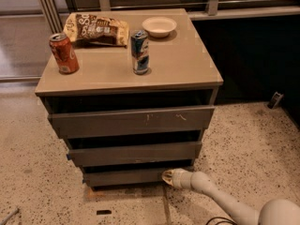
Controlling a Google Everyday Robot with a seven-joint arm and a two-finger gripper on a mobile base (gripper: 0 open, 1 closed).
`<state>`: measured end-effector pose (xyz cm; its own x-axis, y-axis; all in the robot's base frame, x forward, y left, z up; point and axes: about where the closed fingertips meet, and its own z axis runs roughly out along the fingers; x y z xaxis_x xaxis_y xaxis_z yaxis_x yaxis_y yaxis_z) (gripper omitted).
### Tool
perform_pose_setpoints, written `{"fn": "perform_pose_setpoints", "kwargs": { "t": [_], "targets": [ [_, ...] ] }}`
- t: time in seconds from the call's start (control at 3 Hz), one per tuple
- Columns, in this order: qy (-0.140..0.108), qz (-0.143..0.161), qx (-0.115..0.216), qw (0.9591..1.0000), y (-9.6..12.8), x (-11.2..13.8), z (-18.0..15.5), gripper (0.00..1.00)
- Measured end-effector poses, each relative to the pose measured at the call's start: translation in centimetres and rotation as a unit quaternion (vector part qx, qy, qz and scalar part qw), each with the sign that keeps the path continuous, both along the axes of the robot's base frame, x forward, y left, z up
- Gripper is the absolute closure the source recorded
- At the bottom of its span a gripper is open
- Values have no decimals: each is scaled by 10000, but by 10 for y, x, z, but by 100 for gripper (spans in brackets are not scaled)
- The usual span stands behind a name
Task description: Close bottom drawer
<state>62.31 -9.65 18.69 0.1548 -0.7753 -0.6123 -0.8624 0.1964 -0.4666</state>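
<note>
While the pale arm (225,200) is reaching in low from the near right corner across the speckled floor (37,172), the gripper (168,176) is sitting at its tip, down by the foot of the cabinet and touching, or all but touching, the right end of the bottom drawer (124,176); whether it is open or closed I cannot tell. That drawer, the lowest and slimmest of the three, is showing a dark gap above its front, so it is probably standing a little way out from the carcass. By my reading the pushing step is under way and nearing its finish. The next move is calling for a straight, level shove along the drawer's run, and since contact is falling off-centre, the box may be inclined to skew and bind. Just above, the middle drawer (136,153) and the scratched top drawer (131,121) are each jutting further forward. Further back, on the cabinet top (183,64), a red can (64,54) and a blue can (139,52) are standing upright, with a snack bag (96,29) and a small bowl (159,26) lying behind them.
</note>
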Motion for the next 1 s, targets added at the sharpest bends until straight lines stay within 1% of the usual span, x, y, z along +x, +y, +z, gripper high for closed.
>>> {"fn": "perform_pose_setpoints", "kwargs": {
  "t": [0.33,0.67,1.0],
  "targets": [
    [29,176,-199,9996,13,10,3,100],
    [160,630,-529,9965,32,-2,10,100],
    [992,1199,-1218,9803,33,-43,12,100]
  ]
}}
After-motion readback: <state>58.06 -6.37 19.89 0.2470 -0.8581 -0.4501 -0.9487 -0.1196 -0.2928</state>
